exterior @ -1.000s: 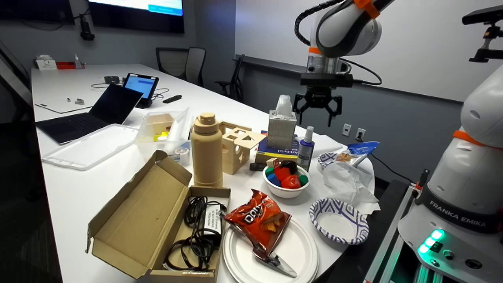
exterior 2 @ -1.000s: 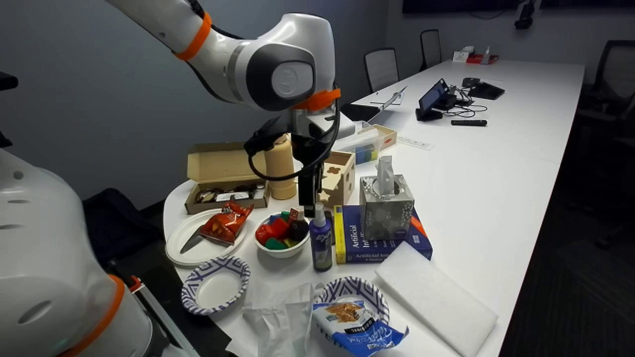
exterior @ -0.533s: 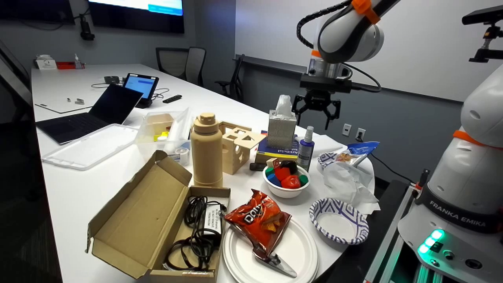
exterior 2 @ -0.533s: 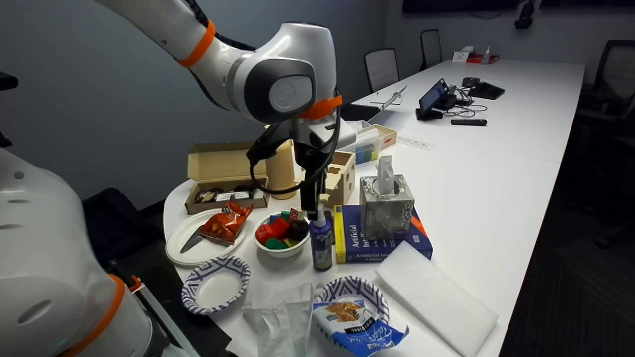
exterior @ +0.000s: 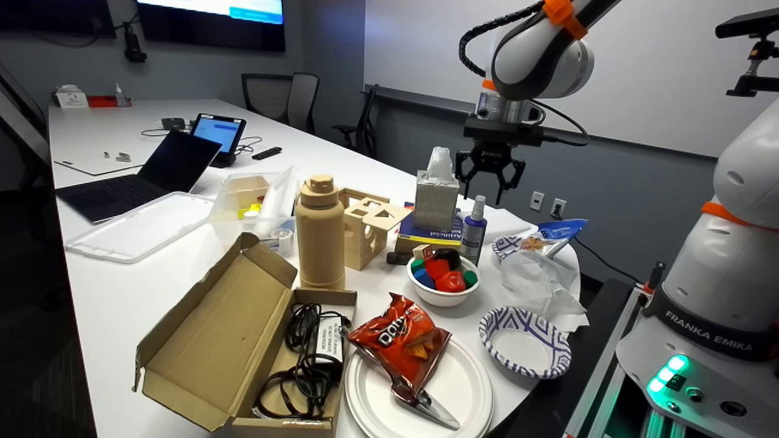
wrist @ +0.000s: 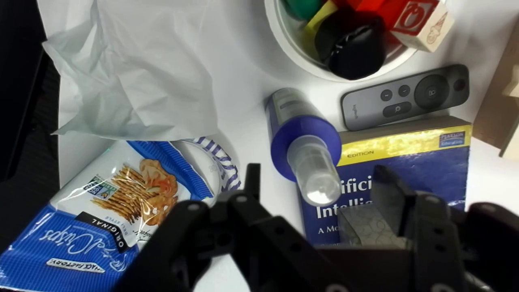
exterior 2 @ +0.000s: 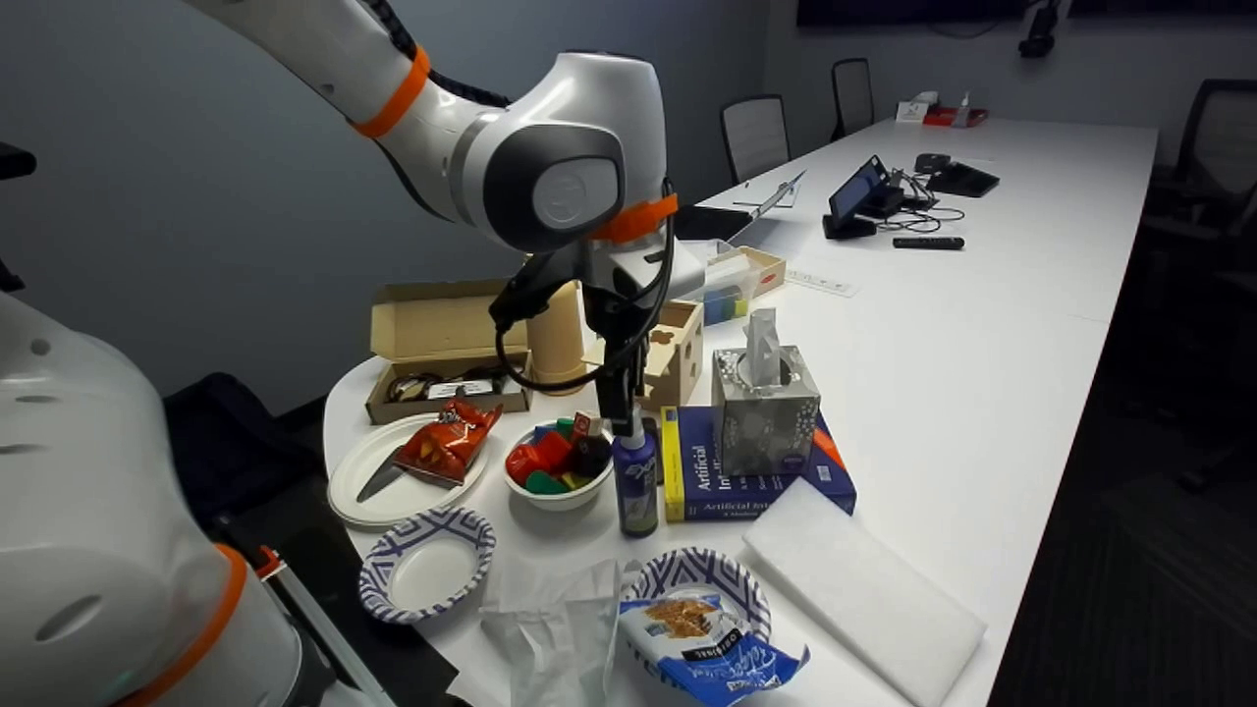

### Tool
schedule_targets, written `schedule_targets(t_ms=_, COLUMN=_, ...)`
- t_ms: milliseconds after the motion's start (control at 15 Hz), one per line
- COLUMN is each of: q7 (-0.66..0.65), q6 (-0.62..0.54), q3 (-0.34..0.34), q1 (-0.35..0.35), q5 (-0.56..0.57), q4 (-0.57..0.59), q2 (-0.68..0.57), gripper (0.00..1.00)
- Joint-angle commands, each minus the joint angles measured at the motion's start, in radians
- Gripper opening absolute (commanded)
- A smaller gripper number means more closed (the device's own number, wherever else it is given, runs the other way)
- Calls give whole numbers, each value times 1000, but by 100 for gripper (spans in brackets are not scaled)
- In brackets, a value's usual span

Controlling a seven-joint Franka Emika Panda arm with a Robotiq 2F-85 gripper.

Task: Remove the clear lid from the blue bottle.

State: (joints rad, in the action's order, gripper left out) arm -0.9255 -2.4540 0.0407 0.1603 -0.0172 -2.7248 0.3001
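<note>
Wrist view: A black two-fingered gripper [wrist: 317, 175], jaws wide apart, hangs above a slim blue plastic bottle [wrist: 296, 119], clear cylindrical plastic lid [wrist: 314, 170] still on, standing beside a thick blue-and-yellow book [wrist: 429, 168].

Pretty clearly an office meeting room: long white table [exterior 2: 1002, 373] with mesh-backed chairs [exterior: 302, 102] by it, a big whiteboard [exterior: 420, 48] on one wall, screens [exterior: 210, 33] mounted on another, plus an open laptop [exterior: 178, 161] and a little tabletop display [exterior: 217, 134].
</note>
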Motion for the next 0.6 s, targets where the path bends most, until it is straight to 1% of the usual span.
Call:
schedule_targets(t_ms=0, q7=1, q6=-17, q3=-7, q1=-8, q5=-15, q4=-1, q2=1, gripper=41)
schedule_targets(t_ms=200, q7=2, q6=-16, q3=-6, q1=-10, q5=-17, q4=2, q2=-3, gripper=17)
schedule_targets(t_ms=333, q7=1, q6=-12, q3=-5, q1=-9, q5=-13, q4=4, q2=0, gripper=3)
schedule_targets(t_ms=400, q7=-2, q6=-10, q3=-4, q1=-7, q5=-8, q4=4, q2=2, gripper=6)
schedule_targets(t_ms=533, q7=-2, q6=2, q3=-3, q1=-6, q5=-3, q4=10, q2=8, gripper=6)
